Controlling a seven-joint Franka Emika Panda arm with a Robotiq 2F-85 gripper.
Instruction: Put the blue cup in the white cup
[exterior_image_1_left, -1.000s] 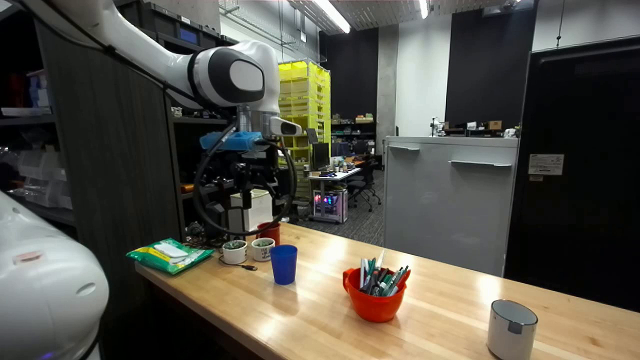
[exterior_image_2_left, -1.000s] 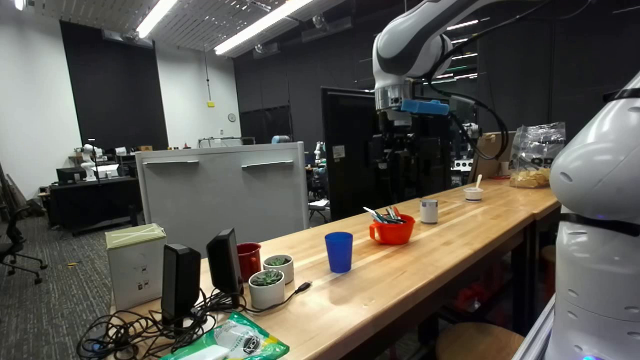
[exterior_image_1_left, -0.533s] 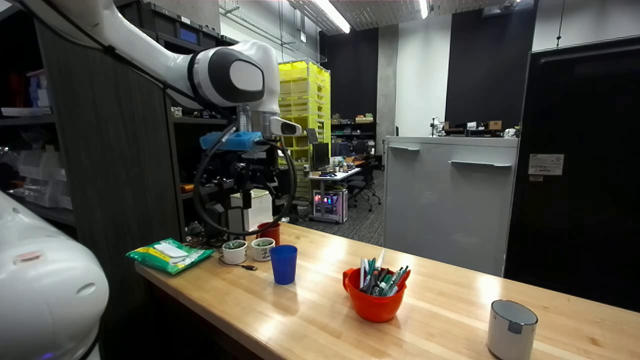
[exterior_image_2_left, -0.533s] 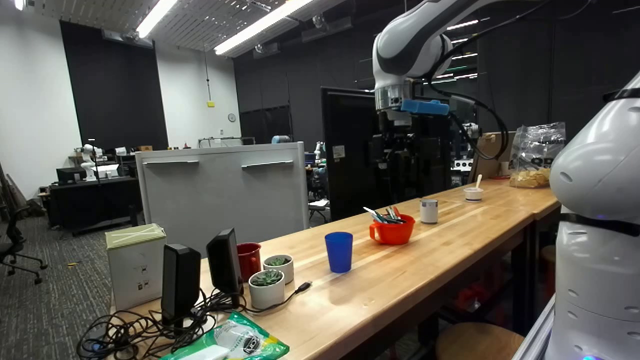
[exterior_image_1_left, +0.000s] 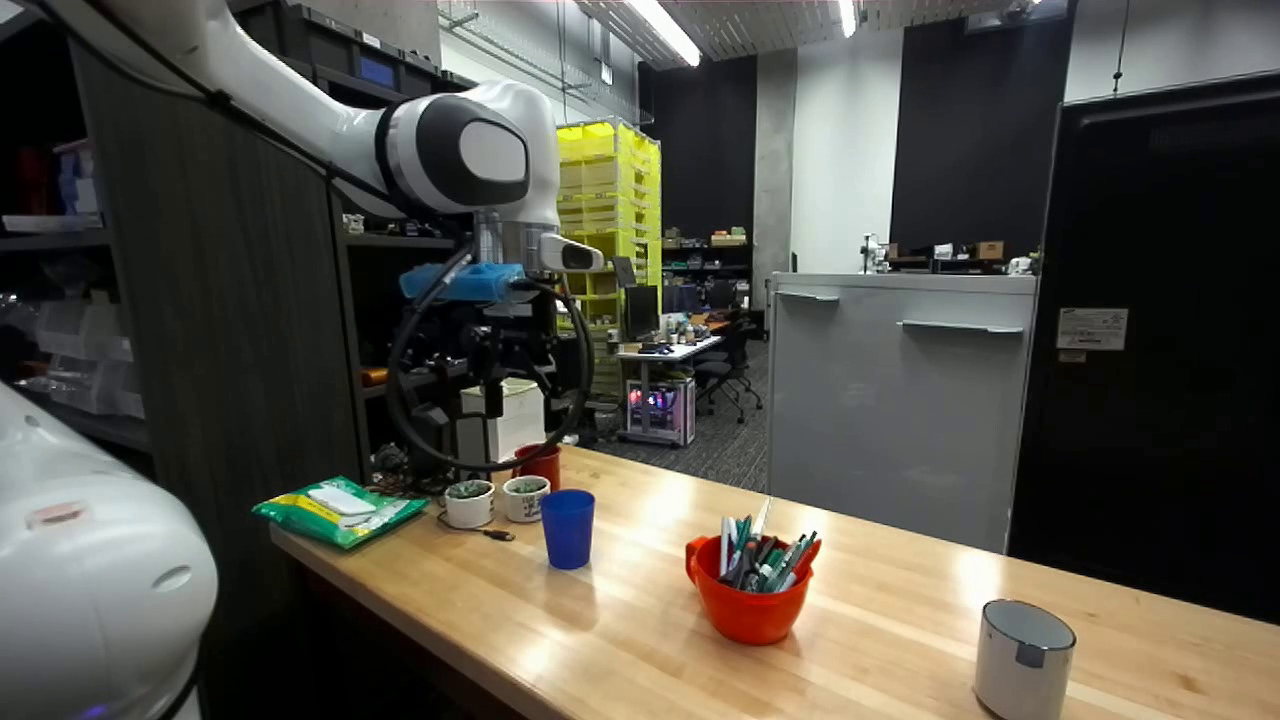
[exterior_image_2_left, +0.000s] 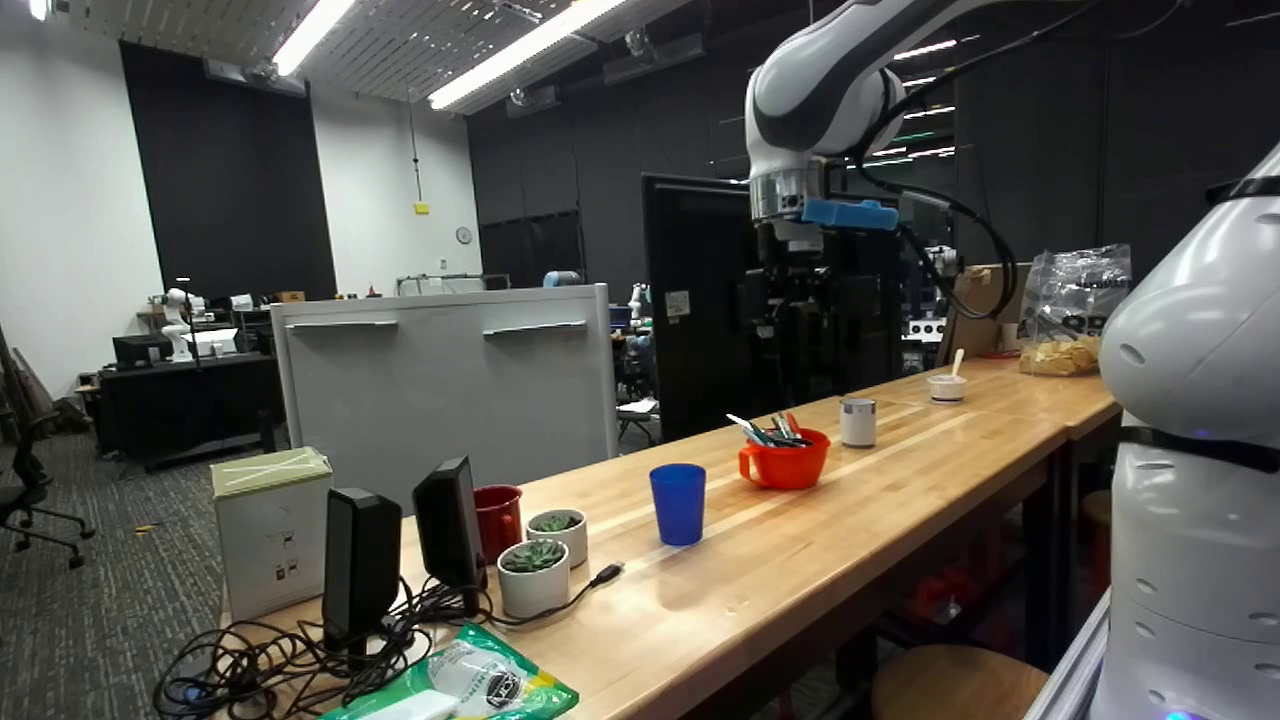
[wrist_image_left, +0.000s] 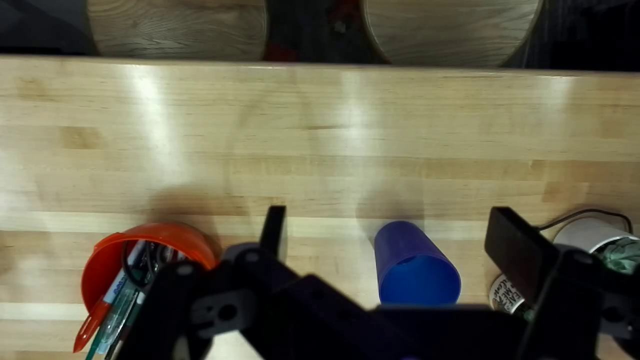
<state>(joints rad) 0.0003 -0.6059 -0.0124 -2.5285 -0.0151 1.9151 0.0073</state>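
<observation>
The blue cup (exterior_image_1_left: 568, 530) stands upright on the wooden table in both exterior views (exterior_image_2_left: 678, 505). The white cup (exterior_image_1_left: 1022, 665) stands upright farther along the table, past the orange-red pen cup, and also shows in an exterior view (exterior_image_2_left: 858, 425). It is out of the wrist view. My gripper (wrist_image_left: 388, 215) is open and empty. In the wrist view the blue cup (wrist_image_left: 417, 275) appears between the two spread fingers, below them, its mouth partly hidden by the gripper body. In both exterior views the gripper (exterior_image_2_left: 790, 335) hangs well above the table, pointing down, touching nothing.
An orange-red cup of pens (exterior_image_1_left: 750, 610) stands between the blue and white cups. Two small potted plants (exterior_image_2_left: 535, 590), a dark red mug (exterior_image_2_left: 497, 522), black speakers (exterior_image_2_left: 362, 570), cables and a green packet (exterior_image_1_left: 340, 512) are on the blue cup's other side.
</observation>
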